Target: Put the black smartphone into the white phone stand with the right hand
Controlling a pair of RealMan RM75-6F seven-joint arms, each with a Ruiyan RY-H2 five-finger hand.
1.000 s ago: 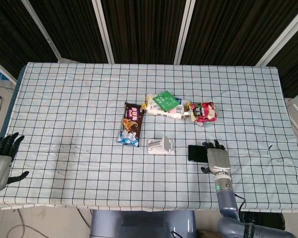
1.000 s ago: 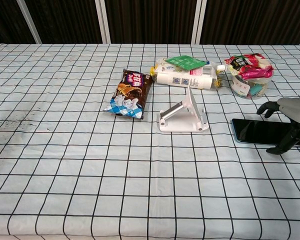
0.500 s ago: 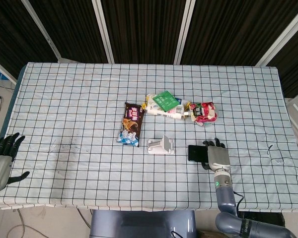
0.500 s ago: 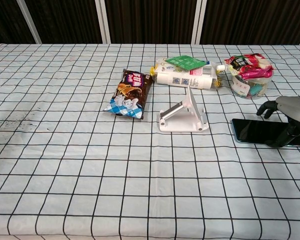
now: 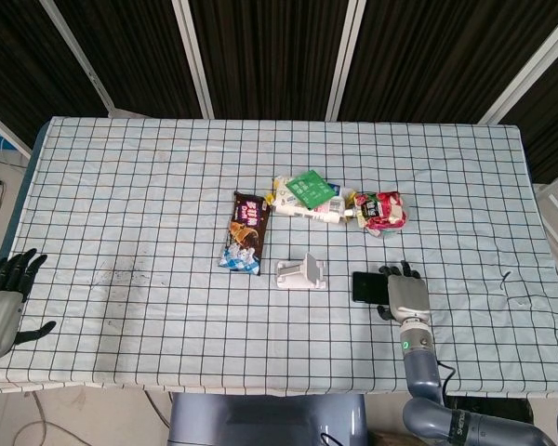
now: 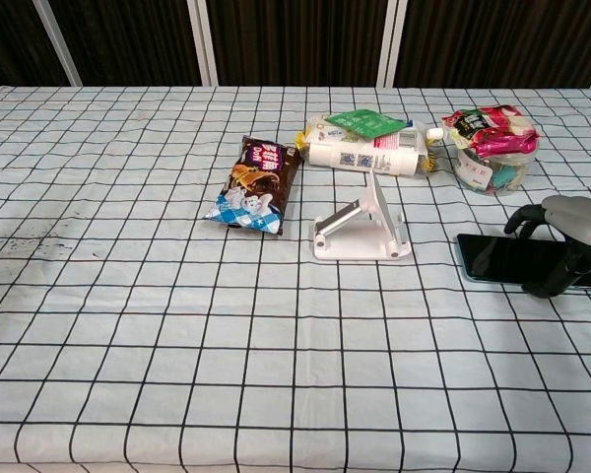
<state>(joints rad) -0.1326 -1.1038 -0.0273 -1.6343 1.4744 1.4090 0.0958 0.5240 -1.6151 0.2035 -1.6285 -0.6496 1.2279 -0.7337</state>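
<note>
The black smartphone (image 5: pixel 366 286) (image 6: pixel 500 258) lies flat on the checked cloth, just right of the white phone stand (image 5: pixel 301 273) (image 6: pixel 364 229). My right hand (image 5: pixel 405 295) (image 6: pixel 568 235) covers the phone's right end. Its fingers curl down over the far edge and its thumb is by the near edge, as it closes around the phone across its width. The stand is upright and holds nothing, about a phone's length left of the hand. My left hand (image 5: pixel 2 299) hangs at the table's near left corner, fingers apart and holding nothing; the chest view does not show it.
A brown snack bag (image 5: pixel 244 232) (image 6: pixel 257 183) lies left of and behind the stand. Behind the stand lie a white tube with a green packet (image 5: pixel 305 197) (image 6: pixel 366 146), and a red pouch on a clear tub (image 5: pixel 381 211) (image 6: pixel 488 148) sits behind the phone.
The right hand's thumb, already by the phone's near edge a second ago, has barely moved. The phone stays flat in the same place. The left hand has not moved.
</note>
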